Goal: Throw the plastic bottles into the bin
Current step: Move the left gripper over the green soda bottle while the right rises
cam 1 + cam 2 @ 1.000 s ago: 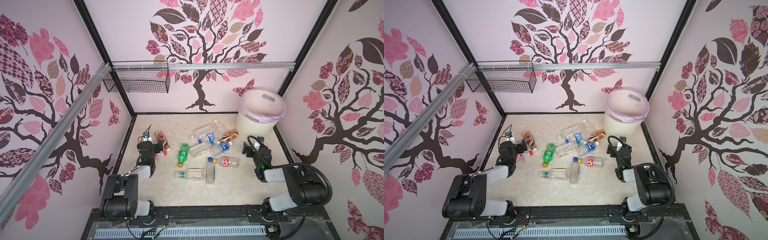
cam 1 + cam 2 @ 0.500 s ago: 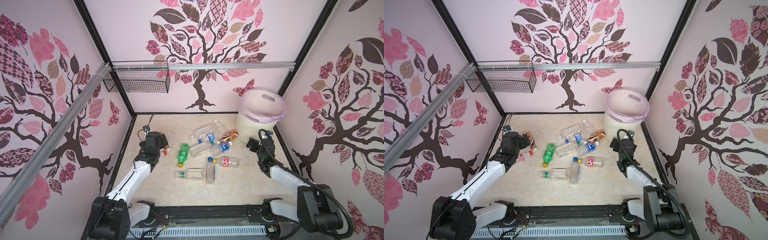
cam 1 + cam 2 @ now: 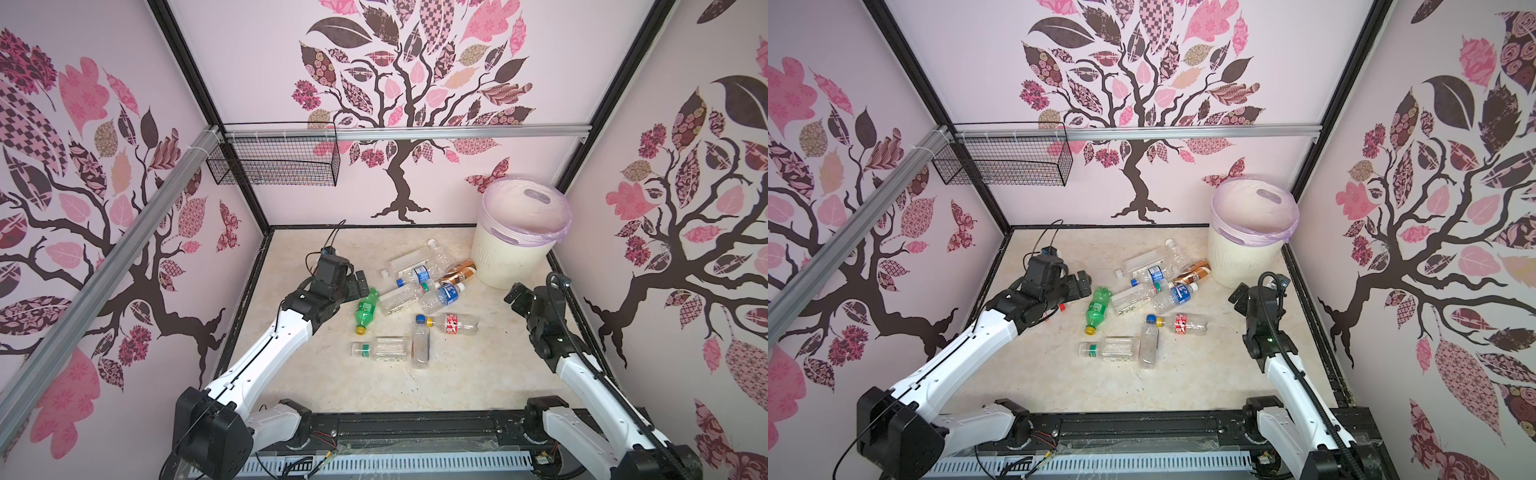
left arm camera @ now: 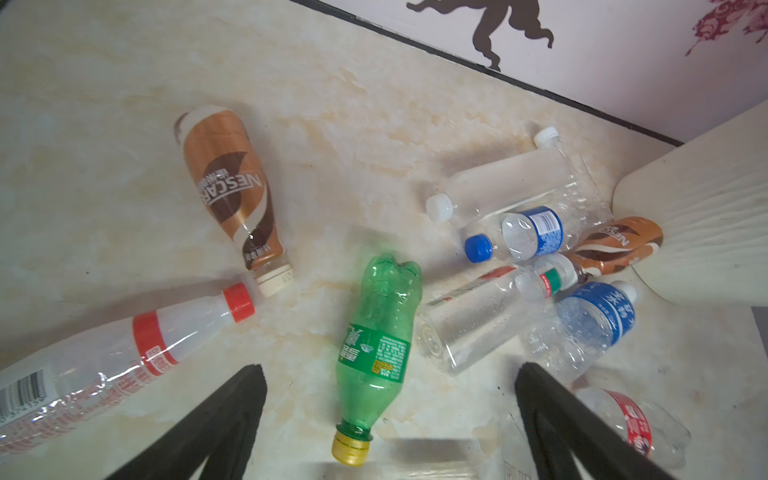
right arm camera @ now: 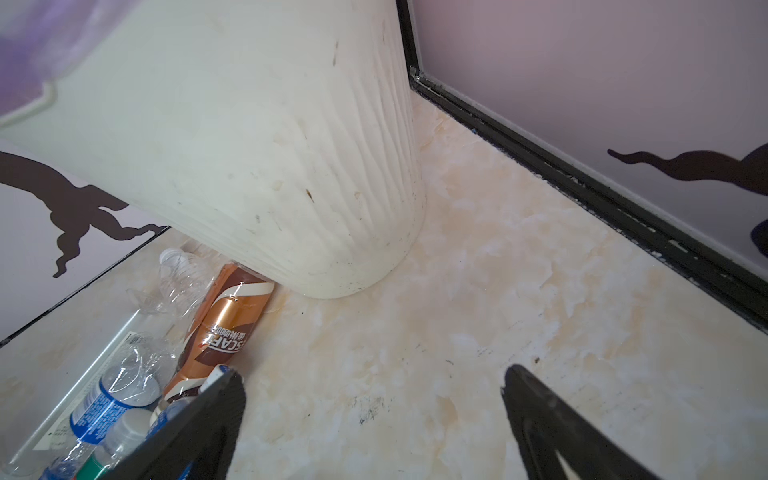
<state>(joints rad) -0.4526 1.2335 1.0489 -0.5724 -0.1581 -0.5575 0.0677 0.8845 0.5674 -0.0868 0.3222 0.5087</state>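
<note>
Marbled counter (image 5: 540, 316) lies bare beneath my spread right claw (image 5: 372, 372), near the bin (image 5: 270, 145) and the wall edge (image 5: 582, 183), while my spread left claw (image 4: 390, 369) hangs over the green bottle (image 4: 380, 332).

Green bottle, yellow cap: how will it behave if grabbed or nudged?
The green bottle looks empty, so probably light. It lies on its side, round-bodied, so a nudge would likely roll it. Its thin see-through wall may dent under a squeeze.
</note>
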